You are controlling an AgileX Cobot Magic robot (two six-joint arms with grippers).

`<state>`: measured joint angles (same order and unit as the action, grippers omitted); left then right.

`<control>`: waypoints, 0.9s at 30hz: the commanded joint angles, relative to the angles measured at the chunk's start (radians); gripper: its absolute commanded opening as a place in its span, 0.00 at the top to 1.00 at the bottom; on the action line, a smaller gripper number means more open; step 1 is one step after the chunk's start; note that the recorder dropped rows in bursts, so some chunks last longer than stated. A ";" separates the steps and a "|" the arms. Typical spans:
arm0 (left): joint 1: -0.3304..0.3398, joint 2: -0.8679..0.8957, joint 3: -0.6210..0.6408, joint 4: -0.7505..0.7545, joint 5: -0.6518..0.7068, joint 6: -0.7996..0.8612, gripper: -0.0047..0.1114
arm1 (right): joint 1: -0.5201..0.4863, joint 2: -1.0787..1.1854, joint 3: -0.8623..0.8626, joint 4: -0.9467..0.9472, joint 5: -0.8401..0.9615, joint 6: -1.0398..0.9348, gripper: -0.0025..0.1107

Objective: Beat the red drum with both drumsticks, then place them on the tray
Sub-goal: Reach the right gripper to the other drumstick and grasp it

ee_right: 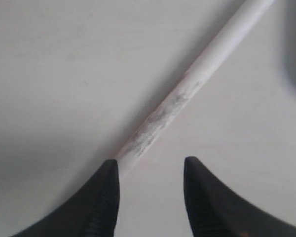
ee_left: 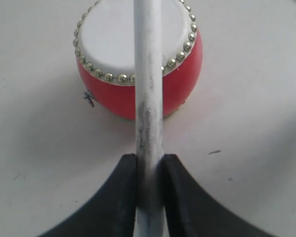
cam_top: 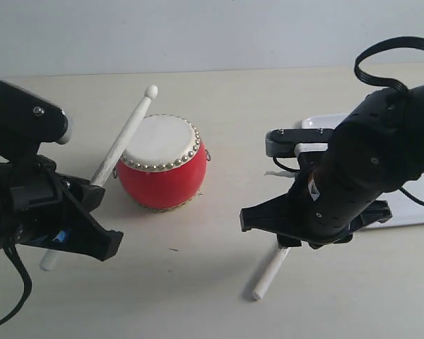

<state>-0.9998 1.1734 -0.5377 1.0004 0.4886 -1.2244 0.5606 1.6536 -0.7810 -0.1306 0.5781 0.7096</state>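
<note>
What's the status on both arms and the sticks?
Left gripper shut on left stick, at drum. Right gripper open; right stick on table, short of tray. Nothing blocking.

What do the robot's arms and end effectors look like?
The left arm and right arm are bulky matte black housings with silver screws. A flat black ribbon cable loops above the right arm. The left end effector and right end effector each have two black curved fingers.

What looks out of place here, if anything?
One drumstick lies loose on the table near the tray, not on it, under the right gripper, whose jaws are open. The other drumstick is clamped in the left gripper, pointing past the red drum. Both sticks carry grey scuffs.
</note>
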 commanded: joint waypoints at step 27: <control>0.002 -0.010 0.005 0.021 -0.010 -0.002 0.96 | -0.023 0.235 -0.114 -0.041 -0.062 0.051 0.64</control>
<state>-0.9998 1.1734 -0.5356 1.0100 0.4809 -1.2230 0.5413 1.8743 -0.8954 -0.1614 0.5296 0.7609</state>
